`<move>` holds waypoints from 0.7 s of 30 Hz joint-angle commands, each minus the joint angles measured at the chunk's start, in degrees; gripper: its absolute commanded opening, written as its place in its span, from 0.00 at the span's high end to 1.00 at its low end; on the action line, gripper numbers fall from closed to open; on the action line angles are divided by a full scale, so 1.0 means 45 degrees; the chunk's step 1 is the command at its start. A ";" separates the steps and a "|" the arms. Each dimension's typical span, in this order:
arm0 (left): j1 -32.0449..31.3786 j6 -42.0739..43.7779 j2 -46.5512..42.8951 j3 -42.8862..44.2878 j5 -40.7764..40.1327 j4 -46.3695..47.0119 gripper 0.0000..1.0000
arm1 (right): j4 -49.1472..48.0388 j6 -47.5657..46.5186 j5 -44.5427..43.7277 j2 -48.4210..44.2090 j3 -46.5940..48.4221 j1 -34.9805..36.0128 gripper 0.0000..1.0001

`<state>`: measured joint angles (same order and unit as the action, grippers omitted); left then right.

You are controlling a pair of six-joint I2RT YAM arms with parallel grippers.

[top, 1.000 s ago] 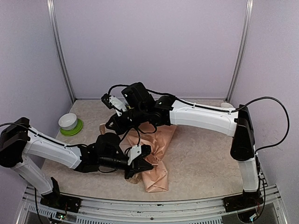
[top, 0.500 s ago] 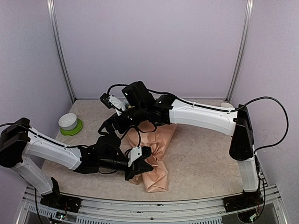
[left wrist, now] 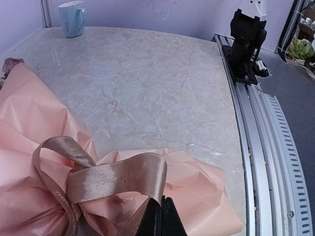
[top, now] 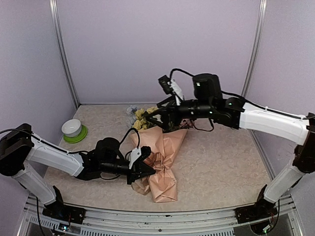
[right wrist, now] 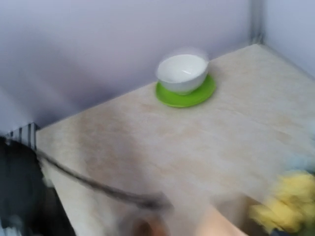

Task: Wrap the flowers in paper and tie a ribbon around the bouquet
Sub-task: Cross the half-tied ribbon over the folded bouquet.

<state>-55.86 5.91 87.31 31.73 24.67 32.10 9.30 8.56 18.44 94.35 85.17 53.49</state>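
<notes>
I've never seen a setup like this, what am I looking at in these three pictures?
Two robot arms stand at a table, each ending in a two-finger gripper. The wide picture is from a fixed camera above and behind; the other two from wrist cameras. On the table: a paper-wrapped bouquet, a white bowl on a green saucer, a blue mug. The left gripper is shut on the ribbon; the right gripper looks open and empty, near the flowers.

Peach-pink paper [top: 165, 162], tan ribbon [left wrist: 115, 179], white bowl [right wrist: 182, 71] on green saucer [right wrist: 197, 96].
</notes>
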 commanded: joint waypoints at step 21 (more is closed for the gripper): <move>0.1313 -0.3298 -0.0384 -0.1152 0.2367 0.5108 1.00 | -0.8007 -0.2643 0.3567 -0.1335 -0.8923 0.0062 0.35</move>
<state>-51.42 -2.31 85.84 27.46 30.94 44.56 -21.12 -3.33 33.76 87.96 44.45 52.90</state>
